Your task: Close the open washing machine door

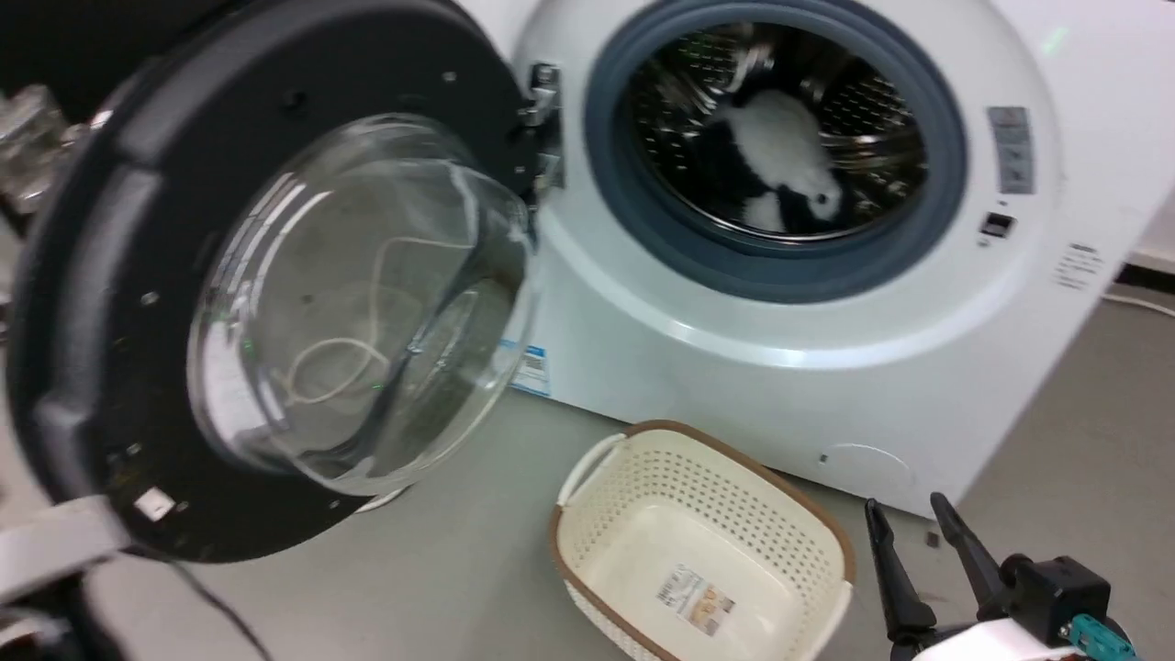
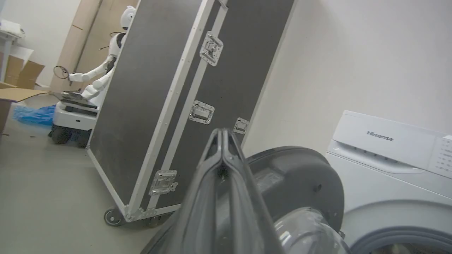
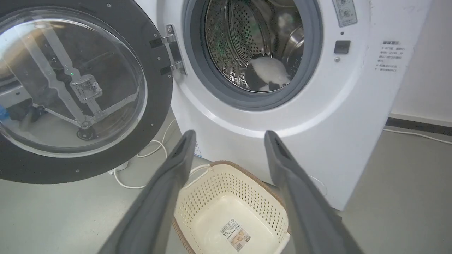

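Washing machine door (image 1: 275,303) stands wide open, swung out on its hinge to the left of the drum opening, with the glass bowl facing the head camera. Washing machine (image 1: 734,367) sits on a grey floor (image 1: 441,569). A white and dark item (image 1: 780,156) lies in the steel drum.

Left pincer (image 2: 223,141): 2 fingers pressed together, nothing between them. In the left wrist view the tips sit over the door's black rim; cannot tell whether they touch it. A black flight case (image 2: 176,88) stands behind the door.

Right pincer (image 1: 904,503): fingers spread, holding nothing, low at the right of the head view, just beside a cream laundry basket (image 1: 587,514) that stands on the floor in front of the machine.
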`<state>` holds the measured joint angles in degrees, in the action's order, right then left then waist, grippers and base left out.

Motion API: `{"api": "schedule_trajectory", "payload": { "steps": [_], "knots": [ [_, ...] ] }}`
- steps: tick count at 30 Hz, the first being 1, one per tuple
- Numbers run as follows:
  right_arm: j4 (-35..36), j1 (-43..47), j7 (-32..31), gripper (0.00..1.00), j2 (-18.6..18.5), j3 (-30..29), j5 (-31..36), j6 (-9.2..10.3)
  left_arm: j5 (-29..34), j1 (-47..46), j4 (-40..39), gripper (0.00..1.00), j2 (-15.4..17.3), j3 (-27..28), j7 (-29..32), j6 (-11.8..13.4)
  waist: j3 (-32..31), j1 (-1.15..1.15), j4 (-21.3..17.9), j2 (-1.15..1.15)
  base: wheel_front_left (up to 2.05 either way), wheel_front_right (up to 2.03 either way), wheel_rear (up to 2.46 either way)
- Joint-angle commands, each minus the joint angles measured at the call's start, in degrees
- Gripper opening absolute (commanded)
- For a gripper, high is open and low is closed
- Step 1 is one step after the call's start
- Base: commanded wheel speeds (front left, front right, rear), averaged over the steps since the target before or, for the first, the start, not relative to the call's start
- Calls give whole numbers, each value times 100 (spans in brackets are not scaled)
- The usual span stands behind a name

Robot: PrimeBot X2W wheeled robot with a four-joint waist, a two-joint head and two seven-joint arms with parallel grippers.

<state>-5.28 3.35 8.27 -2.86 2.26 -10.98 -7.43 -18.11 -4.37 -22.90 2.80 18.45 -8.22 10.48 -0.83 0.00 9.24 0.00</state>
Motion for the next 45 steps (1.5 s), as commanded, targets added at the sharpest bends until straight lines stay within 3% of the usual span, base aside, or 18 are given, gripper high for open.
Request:
{"api": "schedule_trajectory", "payload": {
  "steps": [1,4,5,6,9,10,11,12,14,18,22,29,34,37,40,45],
  "knots": [
    [-37,99,67,100,0,8,-87,-3,-372,-134,198,0,9,511,-69,-27,-13,0,221,0,0,0,0],
    [-70,124,103,100,0,30,-128,-3,-823,-250,888,0,9,1073,-105,-296,4,0,386,0,0,0,0],
    [-70,124,103,100,0,30,-128,-3,-823,-250,888,0,9,1073,-105,-296,4,0,386,0,0,0,0],
    [-85,132,127,100,-1,38,-131,-4,-1058,-335,1467,0,11,1153,-129,-552,52,0,472,0,0,0,0],
    [-87,111,161,100,-1,27,-90,-4,-1268,-541,2249,0,270,1084,59,-796,188,0,540,0,0,0,0],
    [-87,111,161,100,-1,27,-90,-4,-1268,-541,2249,0,270,1084,59,-796,188,0,540,0,0,0,0],
    [-61,65,155,100,-1,10,-42,-4,-1443,-738,2691,0,522,1023,347,-875,326,0,546,0,0,0,0],
    [-61,65,155,100,-1,10,-42,-4,-1443,-738,2691,0,522,1023,347,-875,326,0,546,0,0,0,0],
    [8,-4,119,100,-1,-55,30,-4,-1663,-1042,3195,0,836,950,689,-978,516,0,545,0,0,0,0],
    [87,-29,89,100,-1,-113,62,-4,-1911,-1279,3627,0,1034,893,1088,-1022,685,0,549,0,0,0,0],
    [171,-20,76,100,-1,-116,62,-4,-2384,-1464,4127,0,1222,730,1977,-1213,828,0,588,0,0,0,0],
    [163,-23,112,100,-1,-158,-12,-5,-2993,-1472,4292,0,1249,526,2858,-1528,858,0,712,0,0,0,0],
    [112,-61,207,100,-1,-281,-99,-5,-3472,-1256,4039,0,1178,82,3565,-1668,814,0,849,0,0,0,0],
    [44,-76,292,100,-1,-458,-162,-5,-3711,-995,3584,0,1189,-403,3914,-1694,736,0,949,0,0,0,0],
    [-40,-88,379,100,-1,-651,-227,-5,-4134,-576,2939,0,1398,-801,4263,-1714,630,0,1028,0,0,0,0],
    [-200,-62,510,100,-1,-955,-345,-5,-4562,24,1780,0,1413,-1590,4451,-1746,445,0,1151,0,0,0,0]
  ]
}}
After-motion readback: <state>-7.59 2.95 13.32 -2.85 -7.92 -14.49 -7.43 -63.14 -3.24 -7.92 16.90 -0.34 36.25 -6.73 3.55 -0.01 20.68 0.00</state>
